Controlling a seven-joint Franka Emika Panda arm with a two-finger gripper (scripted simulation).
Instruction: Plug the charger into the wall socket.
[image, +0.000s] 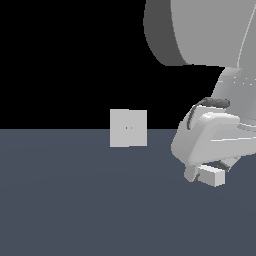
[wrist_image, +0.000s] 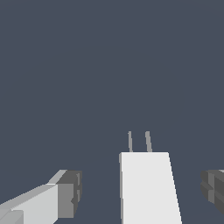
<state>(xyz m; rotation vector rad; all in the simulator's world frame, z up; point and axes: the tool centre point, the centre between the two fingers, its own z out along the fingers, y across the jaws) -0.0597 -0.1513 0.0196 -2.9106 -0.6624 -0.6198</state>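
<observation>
The Panda arm (image: 210, 30) fills the upper part of the exterior view's right, its thick grey link angling down from about one o'clock to the white wrist housing (image: 210, 137), which is bent over and low above the dark slate floor (image: 75, 200). A short dark cable (image: 212, 102) arcs across the top of the wrist. The gripper (wrist_image: 140, 192) points down and forward.

In the wrist view its two fingers (wrist_image: 65, 194) stand spread wide, dark pads facing inward, with the charger (wrist_image: 148, 188) lying between them. Clear floor shows on both sides of the block, so neither pad touches it; the hand is wide open and has hold of nothing. The charger is an off-white rectangular block, and its two thin prongs (wrist_image: 139, 141) stick out of the far end, pointing away from the wrist.

In the exterior view the charger (image: 212, 176) shows as a small pale block just under the hand, at roughly four o'clock from the middle of the frame. Whether it rests on the floor I cannot tell.

The wall socket (image: 128, 128) stands upright at about nine o'clock from the gripper, well apart from it, a flat pale square with two tiny dots at its centre.

No brand, label or writing can be read on anything.
</observation>
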